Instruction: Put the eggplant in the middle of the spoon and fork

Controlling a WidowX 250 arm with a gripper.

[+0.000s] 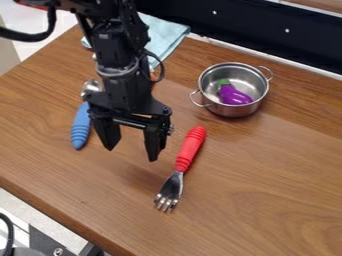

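Eggplant (pixel 235 95) sits inside the metal pot (pixel 232 113), purple and glossy, its green cap pointing up toward the back wall of the pot, and that's well over on the right side of the table (pixel 267 170), toward the back. The pot stands upright, one loop handle out to the front left, the other at the back right.

And here's the claw (pixel 132 153), hanging down left of centre, wide apart, two black fingers spread with nothing between them! It's over the stretch between the two utensils, and the pot is well apart from it, off to the right.

To one side, the spoon (pixel 81 125): blue handle toward the front, metal bowl toward the back, lying just left of the arm as the camera sees it. To the other side, the fork (pixel 190 148), red ridged handle up near the claw, metal tines angling down and left toward the front edge. So the eggplant is in the pot, not between the spoon and fork.

Behind the arm, a pale blue cloth (pixel 165 36) lies at the back of the wooden table, partly hidden, with a dark panel (pixel 247 25) running along behind.
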